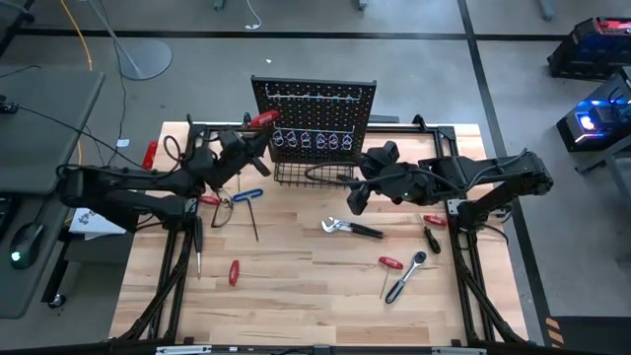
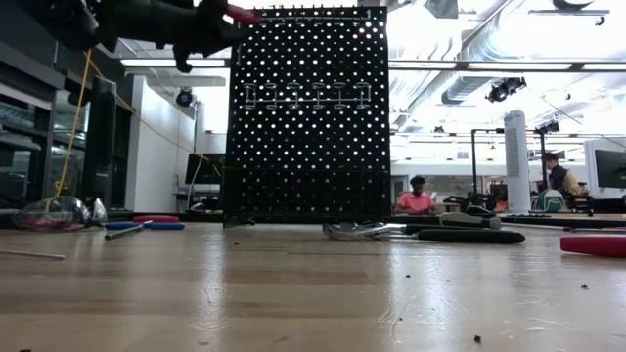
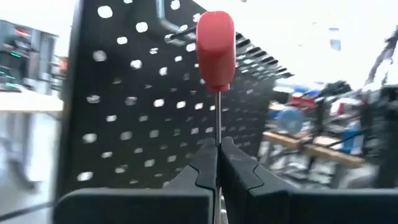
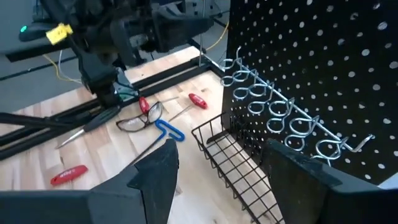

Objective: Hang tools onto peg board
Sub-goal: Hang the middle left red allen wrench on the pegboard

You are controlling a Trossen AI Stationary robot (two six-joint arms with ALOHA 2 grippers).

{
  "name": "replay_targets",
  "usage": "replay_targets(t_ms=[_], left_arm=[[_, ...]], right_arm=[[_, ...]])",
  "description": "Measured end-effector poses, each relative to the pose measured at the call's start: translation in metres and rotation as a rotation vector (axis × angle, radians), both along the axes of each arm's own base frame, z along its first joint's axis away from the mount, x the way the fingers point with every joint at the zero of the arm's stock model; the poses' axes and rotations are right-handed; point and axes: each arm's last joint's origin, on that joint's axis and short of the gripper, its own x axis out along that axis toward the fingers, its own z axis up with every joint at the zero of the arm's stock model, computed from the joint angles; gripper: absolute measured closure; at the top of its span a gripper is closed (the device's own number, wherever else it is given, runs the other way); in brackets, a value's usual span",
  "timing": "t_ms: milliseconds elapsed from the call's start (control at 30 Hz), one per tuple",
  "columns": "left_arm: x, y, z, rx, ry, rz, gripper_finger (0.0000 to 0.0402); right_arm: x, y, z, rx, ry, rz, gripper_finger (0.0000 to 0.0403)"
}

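Red screwdriver [image 3: 216, 50] pinched in left hand [image 3: 217, 163], before peg board [image 3: 124, 112].

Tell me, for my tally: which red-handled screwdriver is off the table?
The red-handled screwdriver clamped by its shaft in the left tool, raised beside the peg board; the other red ones lie flat on the table.

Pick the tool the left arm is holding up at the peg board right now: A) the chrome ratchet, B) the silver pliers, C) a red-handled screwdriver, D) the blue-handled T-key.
C: the left gripper has its jaws shut on the thin shaft of the red-handled screwdriver, whose handle stands up in front of the peg board; the T-key, ratchet and pliers all lie on the table.
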Motion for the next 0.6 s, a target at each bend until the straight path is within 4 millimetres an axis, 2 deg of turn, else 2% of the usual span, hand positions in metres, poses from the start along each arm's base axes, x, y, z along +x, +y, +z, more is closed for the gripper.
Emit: replay_targets(t_ms=[167,333,600], left_arm=[[0.0,0.003,0.002,0.083,0.044,0.068,0.0401],[-0.001,0.008,0.006,0.167,0.028,0.038,0.0401],[0.008,0.018,-0.003,0.109,-0.026,-0.006,0.0401]], right_arm=[[0.0,-0.001,0.002,-0.014,-0.019,-0.026,0.0179],[0.001,-0.001,0.002,-0.021,-0.022,-0.025,0.0179],[0.001,0.0,0.002,-0.044,-0.007,-0.01,0.0179]])
